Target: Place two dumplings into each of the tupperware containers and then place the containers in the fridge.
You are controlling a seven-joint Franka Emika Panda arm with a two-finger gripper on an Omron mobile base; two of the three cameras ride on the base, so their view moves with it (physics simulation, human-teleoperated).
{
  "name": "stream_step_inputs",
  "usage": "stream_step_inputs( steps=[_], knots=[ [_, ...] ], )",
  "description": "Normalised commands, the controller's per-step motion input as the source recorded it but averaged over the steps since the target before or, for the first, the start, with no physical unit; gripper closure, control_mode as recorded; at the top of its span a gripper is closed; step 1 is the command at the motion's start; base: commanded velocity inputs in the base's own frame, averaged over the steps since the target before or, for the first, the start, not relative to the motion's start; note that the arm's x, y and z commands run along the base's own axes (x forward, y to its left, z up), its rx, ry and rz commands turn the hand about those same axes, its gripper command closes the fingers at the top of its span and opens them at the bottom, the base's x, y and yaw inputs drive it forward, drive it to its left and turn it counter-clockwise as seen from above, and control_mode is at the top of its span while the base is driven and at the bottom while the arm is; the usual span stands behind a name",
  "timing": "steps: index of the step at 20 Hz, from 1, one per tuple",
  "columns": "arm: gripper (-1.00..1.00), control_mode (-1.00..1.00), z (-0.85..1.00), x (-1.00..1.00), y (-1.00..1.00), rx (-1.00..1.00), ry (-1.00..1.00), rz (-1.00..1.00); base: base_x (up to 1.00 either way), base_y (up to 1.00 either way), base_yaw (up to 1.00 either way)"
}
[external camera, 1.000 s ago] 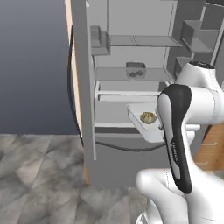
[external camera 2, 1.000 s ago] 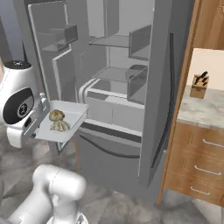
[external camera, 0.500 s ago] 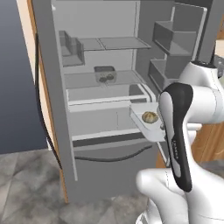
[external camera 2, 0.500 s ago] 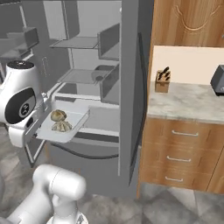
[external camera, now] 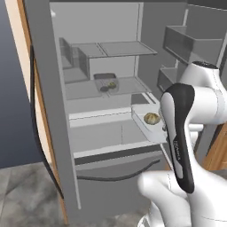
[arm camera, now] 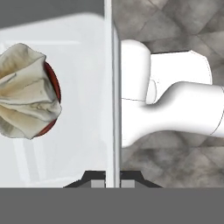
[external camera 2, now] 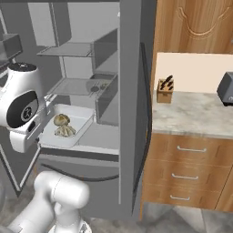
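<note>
**A box of dumplings held up at the open fridge**

The claw [arm camera: 112, 183] is pinched tight on the thin side wall of the white box [external camera 2: 77, 123]. In the hand view that wall runs straight up from between the two dark tips, and the tips squeeze it from both sides.

The box is up in the air, flat and level, in front of the open fridge [external camera: 53, 111]. It sits just past the front edge of the middle shelves, beside the white arm. It does not rest on any shelf.

Two dumplings [external camera 2: 63, 126] lie in the box, close together. From the right base view you can see both, one a bit behind the other. From the left base view one round tan dumpling [external camera: 151, 118] peeks out, and the arm hides part of the box. In the hand view a crinkly pale dumpling [arm camera: 27, 96] lies on the box floor, away from the pinched wall.

Deeper inside the fridge, a second box [external camera: 105, 82] sits on a shelf near the back. It is darker grey, and small lumps show inside it. They are too small to tell well.

To the right of the fridge is a wooden bench [external camera 2: 195, 113] with a grey stone top. A knife block [external camera 2: 164, 90] stands on it.
</note>
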Motion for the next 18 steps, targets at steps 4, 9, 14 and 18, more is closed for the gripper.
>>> stream_step_inputs(
  steps=[4,9,14,18],
  knots=[
    [1.0,1.0,0.0,0.0,0.0,0.0,0.0,0.0,0.43,0.32,0.0],
    [1.0,1.0,0.0,0.0,0.0,0.0,0.0,0.0,0.63,0.05,0.0],
    [1.0,1.0,0.0,0.0,0.0,0.0,0.0,0.0,0.38,0.09,0.0],
    [1.0,1.0,0.0,0.0,0.0,0.0,0.0,0.0,0.54,0.24,0.01]
  ],
)
